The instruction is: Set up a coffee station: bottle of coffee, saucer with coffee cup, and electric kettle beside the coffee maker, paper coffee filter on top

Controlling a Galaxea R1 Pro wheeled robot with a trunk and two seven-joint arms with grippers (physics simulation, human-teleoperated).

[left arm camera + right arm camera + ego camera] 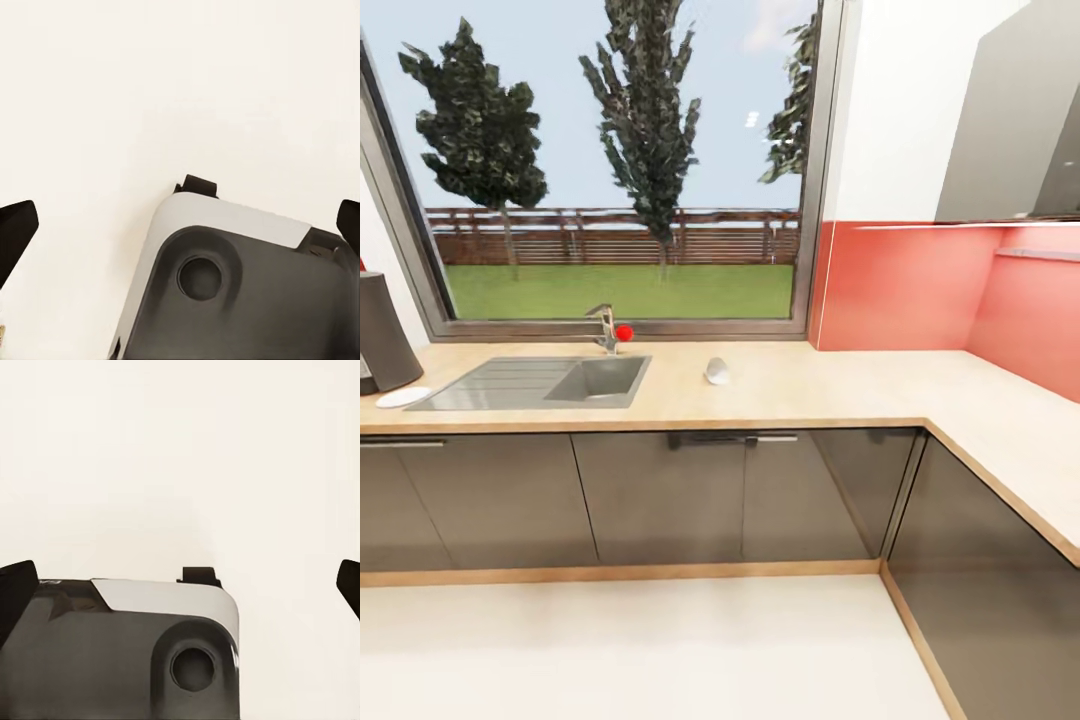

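Large window (620, 160) onto trees, coral backsplash (900, 285), dark grey cabinets (660, 495), pale floor (630, 650)

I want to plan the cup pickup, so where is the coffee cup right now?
In the head view, the coffee cup lies on the kitchen countertop, just right of the steel sink, below the window's right part.

The head camera faces the countertop (810, 395) and window (620, 160) from mid-room, angled slightly down. Both wrist cameras point straight down, close above the robot's base (247, 300) and pale floor (180, 457).
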